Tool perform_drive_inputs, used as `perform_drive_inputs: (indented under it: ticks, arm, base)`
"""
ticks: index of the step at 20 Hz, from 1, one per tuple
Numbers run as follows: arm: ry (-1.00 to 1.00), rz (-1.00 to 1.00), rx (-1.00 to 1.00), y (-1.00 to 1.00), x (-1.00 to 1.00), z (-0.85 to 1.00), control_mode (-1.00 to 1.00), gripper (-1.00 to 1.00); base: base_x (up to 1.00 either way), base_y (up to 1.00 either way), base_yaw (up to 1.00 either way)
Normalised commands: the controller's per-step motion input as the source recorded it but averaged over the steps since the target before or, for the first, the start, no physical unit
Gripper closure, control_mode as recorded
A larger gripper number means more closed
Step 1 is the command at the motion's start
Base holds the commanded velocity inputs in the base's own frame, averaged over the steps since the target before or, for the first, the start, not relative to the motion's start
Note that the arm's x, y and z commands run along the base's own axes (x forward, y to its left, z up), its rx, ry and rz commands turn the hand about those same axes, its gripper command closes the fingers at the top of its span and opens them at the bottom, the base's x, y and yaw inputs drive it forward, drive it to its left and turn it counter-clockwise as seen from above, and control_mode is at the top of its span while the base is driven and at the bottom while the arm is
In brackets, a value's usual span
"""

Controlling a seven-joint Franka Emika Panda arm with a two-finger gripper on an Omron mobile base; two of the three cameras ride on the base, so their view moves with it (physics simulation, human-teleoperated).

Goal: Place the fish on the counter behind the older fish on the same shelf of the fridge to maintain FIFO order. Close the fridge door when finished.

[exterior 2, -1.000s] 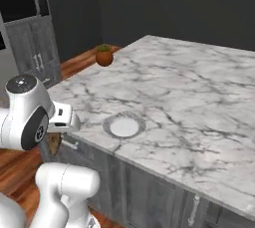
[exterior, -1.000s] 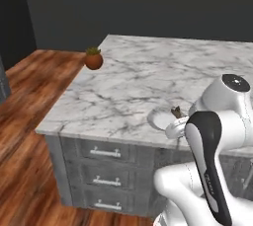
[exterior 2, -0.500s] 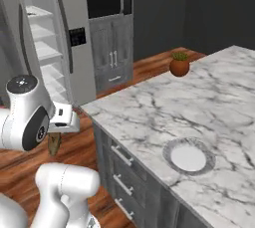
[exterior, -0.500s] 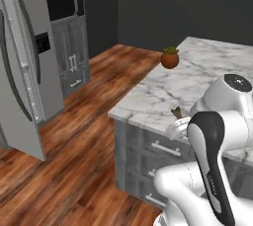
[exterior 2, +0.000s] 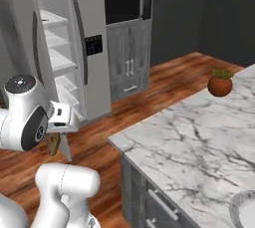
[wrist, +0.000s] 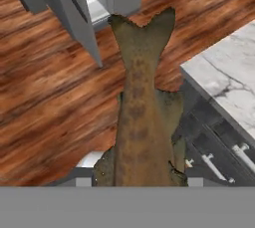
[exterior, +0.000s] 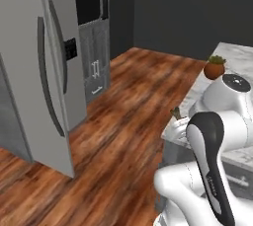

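Hand view: the fish (wrist: 142, 122) is clamped in the hand (wrist: 139, 179), tail pointing toward the open fridge (exterior 2: 60, 48). It is already lifted off the tabletop (exterior 2: 199, 137) and carried over the wooden floor (exterior: 123, 136). Placing it on the shelf (exterior 2: 52, 20) and shutting the fridge door (exterior: 34, 72) are judged to remain.

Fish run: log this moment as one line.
phase: carrying to fridge | gripper: shut on fish | fridge door: open | fish off counter
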Motion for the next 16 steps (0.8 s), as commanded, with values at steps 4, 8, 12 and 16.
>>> perform_drive_inputs:
  ticks: [4, 8, 12, 16]
  arm:
    - [0.0, 0.0, 0.0, 0.0, 0.0, 0.0, 1.0, 1.0]
    - [0.0, 0.0, 0.0, 0.0, 0.0, 0.0, 1.0, 1.0]
    - [0.0, 0.0, 0.0, 0.0, 0.0, 0.0, 1.0, 1.0]
    - [0.0, 0.0, 0.0, 0.0, 0.0, 0.0, 1.0, 1.0]
  base:
    - [0.97, 0.47, -0.26]
    - [0.88, 0.64, -0.35]
    - [0.85, 0.44, -0.37]
    - [0.9, 0.08, -0.36]
